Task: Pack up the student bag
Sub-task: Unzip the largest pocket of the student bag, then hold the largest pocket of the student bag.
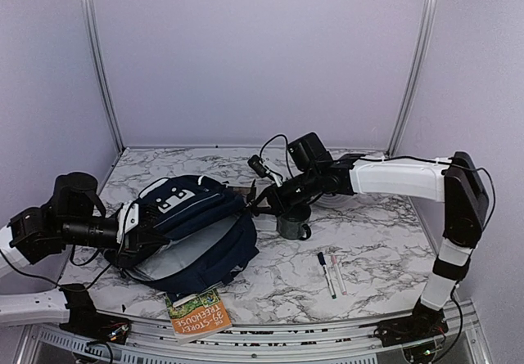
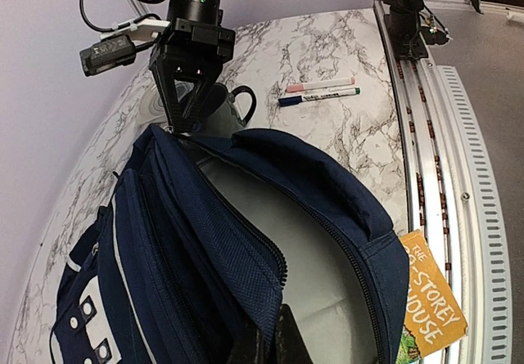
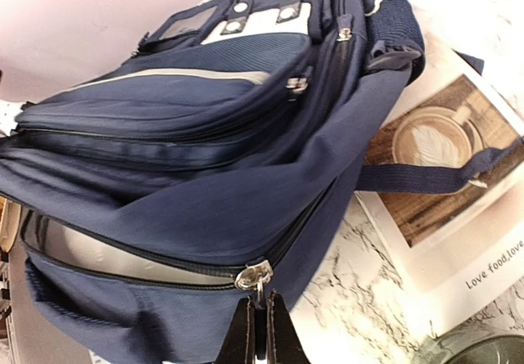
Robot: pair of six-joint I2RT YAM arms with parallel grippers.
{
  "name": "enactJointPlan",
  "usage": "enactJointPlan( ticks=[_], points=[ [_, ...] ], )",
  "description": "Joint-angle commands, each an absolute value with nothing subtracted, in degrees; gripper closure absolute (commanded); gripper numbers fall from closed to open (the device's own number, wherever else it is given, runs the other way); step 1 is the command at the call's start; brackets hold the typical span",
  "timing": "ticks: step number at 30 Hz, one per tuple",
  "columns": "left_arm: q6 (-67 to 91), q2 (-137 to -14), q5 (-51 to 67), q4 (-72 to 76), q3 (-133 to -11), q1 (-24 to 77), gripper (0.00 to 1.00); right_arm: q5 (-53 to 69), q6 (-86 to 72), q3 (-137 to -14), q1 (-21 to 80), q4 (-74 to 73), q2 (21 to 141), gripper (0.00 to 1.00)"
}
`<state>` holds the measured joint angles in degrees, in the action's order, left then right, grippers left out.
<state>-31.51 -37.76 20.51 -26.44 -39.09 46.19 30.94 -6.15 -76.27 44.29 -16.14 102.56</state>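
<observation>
The student bag (image 1: 193, 231) lies on its side at the left of the marble table, navy with white patches, its main compartment unzipped and the grey lining (image 2: 327, 249) showing. My left gripper (image 2: 270, 337) is shut on the fabric edge of the bag's opening; in the top view it (image 1: 141, 237) sits at the bag's left side. My right gripper (image 3: 260, 331) is shut on the metal zipper pull (image 3: 260, 289) just below the slider, at the bag's right end (image 1: 250, 204). It also appears at the bag's far end in the left wrist view (image 2: 184, 117).
A colourful storybook (image 1: 199, 313) lies at the front edge beside the bag. Two markers (image 1: 331, 274) lie right of centre. A dark mug (image 1: 293, 223) stands under the right arm. A magazine with a coffee picture (image 3: 446, 176) lies under a bag strap. Metal rails (image 2: 458, 176) run along the near edge.
</observation>
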Motion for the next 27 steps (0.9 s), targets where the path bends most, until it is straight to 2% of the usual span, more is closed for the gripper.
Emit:
enactJointPlan(
  ticks=[1, 2, 4, 8, 14, 18, 21, 27],
  points=[
    [-30.81, -35.8, 20.79, -27.1, -38.72, 46.41, 1.0, 28.79, -5.46, -79.37, 43.07, -18.08, 104.81, 1.0],
    [-30.27, -36.77, 19.29, -27.08, -38.63, 46.41, 0.98, 29.32, -5.26, -79.73, 44.27, -17.93, 105.04, 1.0],
    [-28.49, -39.14, 15.35, -27.13, -39.3, 46.41, 0.71, 30.27, -4.68, -80.35, 46.33, -17.77, 105.44, 1.0],
    [-24.83, -44.07, 14.34, -27.32, -42.63, 46.4, 0.45, 32.46, -6.22, -81.41, 50.84, -15.31, 105.0, 1.0],
    [-17.66, -40.32, 29.22, -16.67, -42.66, 46.41, 0.2, 33.94, -9.58, -82.55, 53.44, -12.42, 103.4, 1.0],
    [-12.79, -41.02, 33.19, -14.77, -43.67, 46.41, 0.16, 33.2, -10.26, -83.85, 54.39, -12.19, 102.25, 1.0],
    [-11.54, -45.01, 30.89, -16.83, -44.75, 46.41, 0.15, 32.88, -10.6, -84.65, 55.2, -11.76, 102.03, 1.0],
    [-8.74, -52.05, 20.34, -14.92, -46.43, 46.41, 0.3, 32.11, -10.4, -84.97, 55.72, -12.08, 102.63, 1.0]
  ],
)
